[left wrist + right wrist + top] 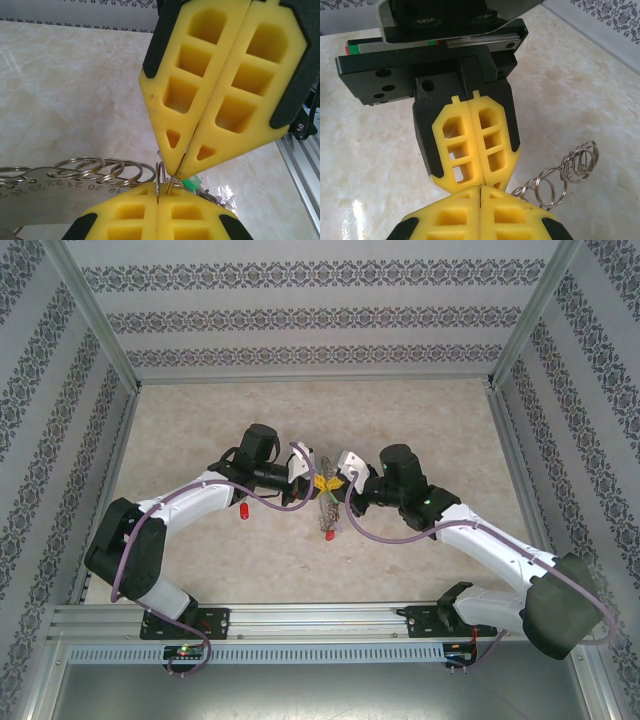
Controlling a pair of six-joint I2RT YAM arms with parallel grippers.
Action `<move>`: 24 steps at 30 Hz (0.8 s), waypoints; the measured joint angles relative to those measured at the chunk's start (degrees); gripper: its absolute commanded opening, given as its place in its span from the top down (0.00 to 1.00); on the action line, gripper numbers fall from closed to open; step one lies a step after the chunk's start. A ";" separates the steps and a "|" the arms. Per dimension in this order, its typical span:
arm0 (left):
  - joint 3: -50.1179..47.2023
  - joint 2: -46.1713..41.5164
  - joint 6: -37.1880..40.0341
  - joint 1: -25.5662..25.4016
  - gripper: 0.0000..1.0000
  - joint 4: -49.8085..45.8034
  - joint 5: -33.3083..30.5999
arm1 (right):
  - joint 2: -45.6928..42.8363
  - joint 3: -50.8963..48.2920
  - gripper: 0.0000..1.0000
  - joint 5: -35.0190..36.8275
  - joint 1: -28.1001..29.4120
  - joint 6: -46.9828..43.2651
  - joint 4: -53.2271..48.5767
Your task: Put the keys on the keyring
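Marble tabletop behind silver keyring strung with small rings.

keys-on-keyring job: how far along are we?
Done: nothing clearly threaded. In hand: left gripper and right gripper, both shut, pinch the keyring tip to tip. Left: one red key lies loose on the table; another red piece by the keyring's lower end, attachment unclear.

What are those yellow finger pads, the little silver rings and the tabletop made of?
Yellow finger pads: probably moulded rubber or soft plastic, matt, with hollow pockets.
Silver rings: metal wire, polished, with bright reflections.
Tabletop: glossy marble-look surface, beige veining; stone or printed laminate, I can't tell.
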 measured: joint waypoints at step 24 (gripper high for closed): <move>0.00 0.00 -0.02 0.07 1.00 1.16 -2.58 | -1.01 -0.81 1.00 12.37 2.36 0.92 2.21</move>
